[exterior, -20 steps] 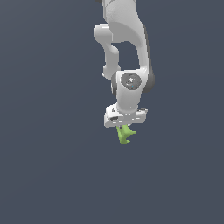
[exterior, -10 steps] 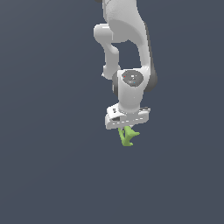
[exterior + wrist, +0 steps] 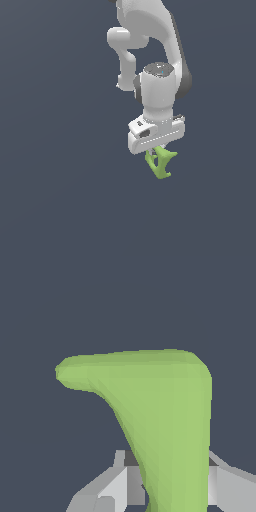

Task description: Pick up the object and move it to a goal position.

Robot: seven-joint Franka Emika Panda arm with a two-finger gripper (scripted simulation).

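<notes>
Object (image 3: 160, 164): a small lime-green piece with curved, forked prongs, hanging directly below the gripper (image 3: 156, 150) in the exterior view. Its upper end sits between the fingers, and the prongs spread downward and toward the exterior view's right. It appears clear of any surface, with only plain dark grey background around it. In the wrist view the object (image 3: 165, 421) fills about a quarter of the frame, rising from between the two grey fingers (image 3: 112, 488), one on each side of its stem. The gripper (image 3: 167, 491) is closed narrowly on the object, with the fingers pressed against it. The white arm (image 3: 160, 95) descends from the top of the exterior view, with the wrist pointing downward.
</notes>
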